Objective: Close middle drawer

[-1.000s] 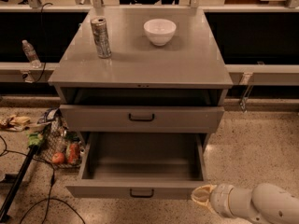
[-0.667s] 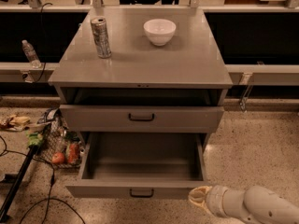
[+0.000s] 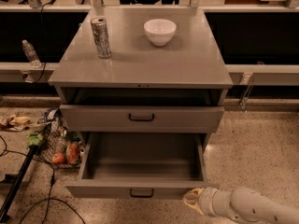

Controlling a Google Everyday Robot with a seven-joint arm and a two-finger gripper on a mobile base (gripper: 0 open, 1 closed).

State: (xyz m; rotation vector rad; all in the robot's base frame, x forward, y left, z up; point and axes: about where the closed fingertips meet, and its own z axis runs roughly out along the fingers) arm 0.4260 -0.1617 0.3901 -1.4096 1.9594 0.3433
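Observation:
The middle drawer (image 3: pixel 140 189) of the grey cabinet (image 3: pixel 140 64) stands pulled far out. Its deep box is empty, and its flat front has a small black handle (image 3: pixel 141 193). The upper drawer (image 3: pixel 140 118) above it is out a little. The lowest drawer is out of view. My gripper (image 3: pixel 191 199), pale and on a white arm (image 3: pixel 252 208), comes in from the bottom right. It sits at the right end of the middle drawer's front, touching it or very close.
A silver can (image 3: pixel 101 37) and a white bowl (image 3: pixel 160 31) stand on the cabinet top. A wire basket with fruit (image 3: pixel 60 148), a black pole (image 3: pixel 18 183) and cables lie on the floor at left. A bottle (image 3: pixel 31 53) stands on the left ledge.
My gripper and arm have moved a little left and down, closer to the right end of the middle drawer's front. The drawer has not visibly moved.

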